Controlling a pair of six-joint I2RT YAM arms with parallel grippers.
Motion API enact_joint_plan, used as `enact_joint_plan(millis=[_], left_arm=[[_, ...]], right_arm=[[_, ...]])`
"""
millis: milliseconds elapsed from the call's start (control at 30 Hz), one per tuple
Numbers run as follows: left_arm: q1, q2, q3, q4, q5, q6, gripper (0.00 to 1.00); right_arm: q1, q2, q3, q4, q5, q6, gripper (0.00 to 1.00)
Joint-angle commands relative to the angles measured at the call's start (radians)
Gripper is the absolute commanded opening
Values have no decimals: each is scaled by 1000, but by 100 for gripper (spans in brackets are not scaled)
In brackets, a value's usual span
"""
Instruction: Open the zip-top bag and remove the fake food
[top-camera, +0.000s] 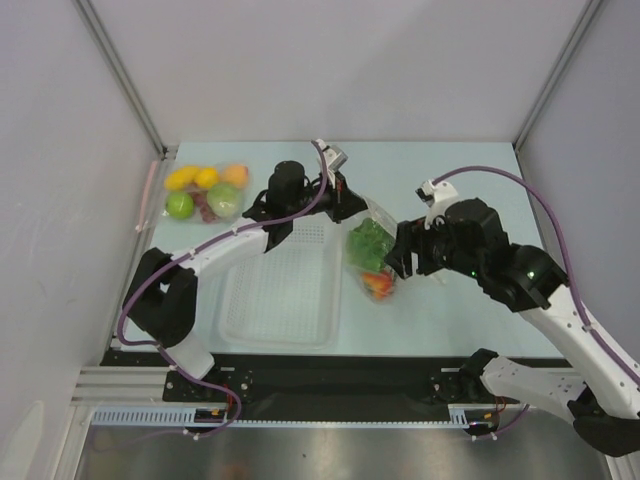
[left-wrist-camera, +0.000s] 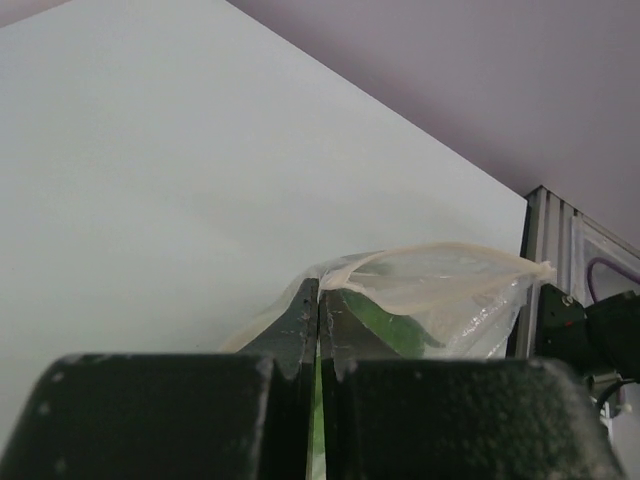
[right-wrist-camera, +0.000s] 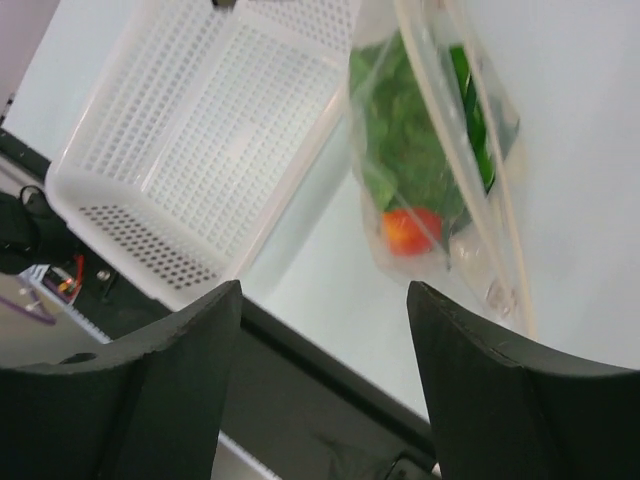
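Basket (top-camera: 275, 335) sits at centre of the top view, with the bag (top-camera: 385, 262) just right of it, top edge pinched in the closed left gripper (left-wrist-camera: 318, 295). Lettuce (top-camera: 368, 240) and tomato (top-camera: 378, 284) sit inside (tomato lowest). Right gripper (right-wrist-camera: 323, 287) is spread wide beside the bag, holding nothing.

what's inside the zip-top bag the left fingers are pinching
Through the zip-top bag show a leafy green lettuce, a red tomato and a dark-green stalk. Crinkled plastic blurs whatever lies at the bottom.

Top view: we are looking down from behind the arm bases (top-camera: 205, 380). Wrist views: we are peering close past fingers (left-wrist-camera: 290, 330); all are sharing the crinkly clear plastic zip-top bag (top-camera: 372, 250).
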Motion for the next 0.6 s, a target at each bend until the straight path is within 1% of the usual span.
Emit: enact_joint_plan(millis=[0, 33, 133, 167, 300, 400, 567], left_arm=[[-7, -58, -15, 58, 101, 65, 0], [-6, -60, -18, 59, 110, 65, 0], [-7, -64, -26, 56, 147, 77, 0], [-9, -66, -31, 56, 158, 78, 0], [-9, -69, -35, 53, 161, 83, 0], [-10, -66, -31, 46, 164, 85, 0], [-15, -58, -18, 36, 159, 88, 0]], right_arm=[[-21, 46, 51, 132, 71, -121, 73], [-35, 57, 51, 149, 69, -138, 73], [-128, 88, 41, 206, 17, -198, 73], [-187, 92, 32, 232, -35, -214, 73], [-301, 109, -1, 286, -153, -243, 72], [-323, 120, -24, 295, -202, -269, 71], [-325, 125, -74, 318, -257, -286, 71]])
